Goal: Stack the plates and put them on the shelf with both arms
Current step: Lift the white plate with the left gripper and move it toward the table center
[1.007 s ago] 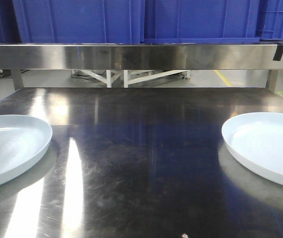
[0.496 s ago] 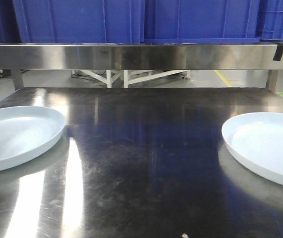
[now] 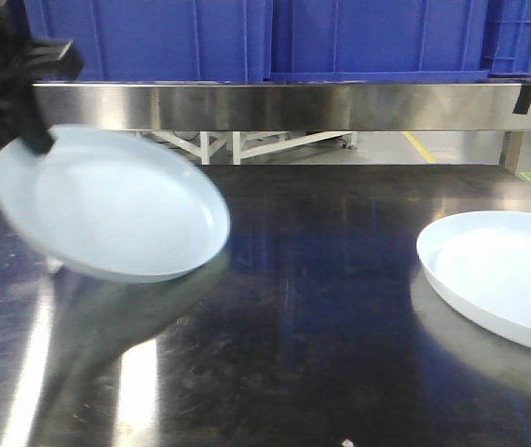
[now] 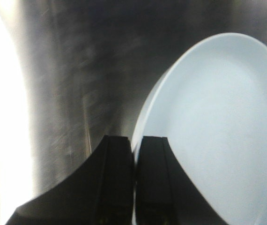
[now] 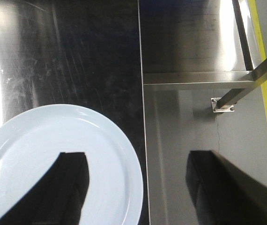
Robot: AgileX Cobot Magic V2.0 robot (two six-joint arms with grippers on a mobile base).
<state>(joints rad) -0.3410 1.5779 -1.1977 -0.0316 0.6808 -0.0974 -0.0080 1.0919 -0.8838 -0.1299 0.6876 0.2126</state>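
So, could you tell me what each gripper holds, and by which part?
The left gripper pinches the raised plate by its rim; the right gripper, open, holds nothing.

You are working in an industrial hall, something like a factory or warehouse station, not a home. Your bench is a scratched, reflective stainless-steel tabletop (image 3: 340,326). Behind it, big blue plastic crates (image 3: 368,37) stand in a row on a brushed steel ledge (image 3: 340,104). Past the bench edge you see a grey painted floor (image 5: 189,140) with a yellow line (image 5: 261,56), and a steel leg fixed down through a bolted foot plate (image 5: 221,105).
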